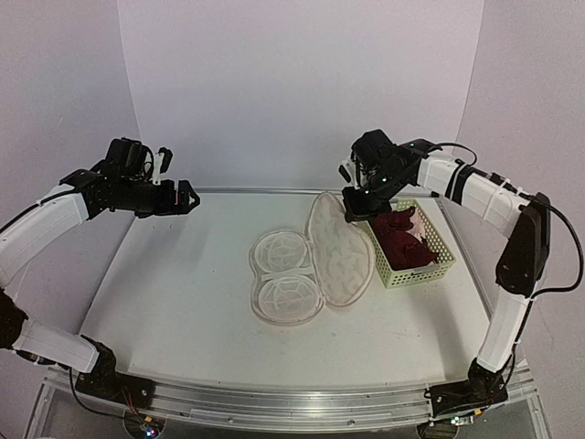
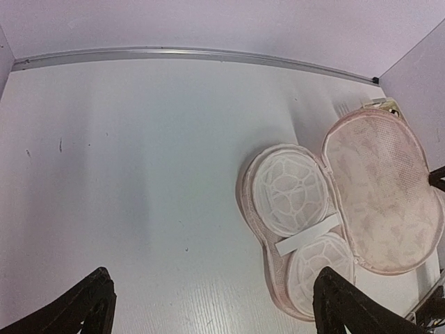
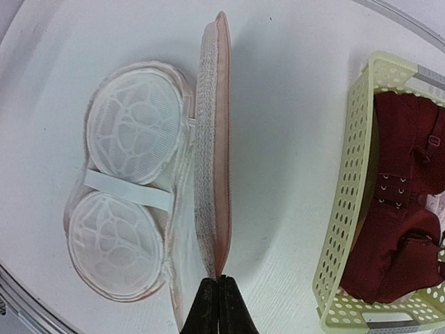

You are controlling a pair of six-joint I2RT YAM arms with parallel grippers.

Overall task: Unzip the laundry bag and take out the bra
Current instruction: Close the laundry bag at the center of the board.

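The laundry bag [image 1: 286,274] lies unzipped in the middle of the bench [image 1: 174,302], its white mesh-cupped half flat and its printed half raised on edge; the right jaws are closed on that raised half's rim at its far end; the left jaws hang wide open, high at the left, well apart from the bag; the bra [image 1: 402,240] sits in a pale green basket [image 1: 416,275] just right of the bag; only the right wrist view shows the bra's hook fastenings; the left wrist and top external views both show the printed half's broad face.

text | we read none in any view | labels, brands, numbers, signs | we found none legible on bag [image 1: 343,251], bra [image 3: 407,233] or basket [image 3: 345,209]
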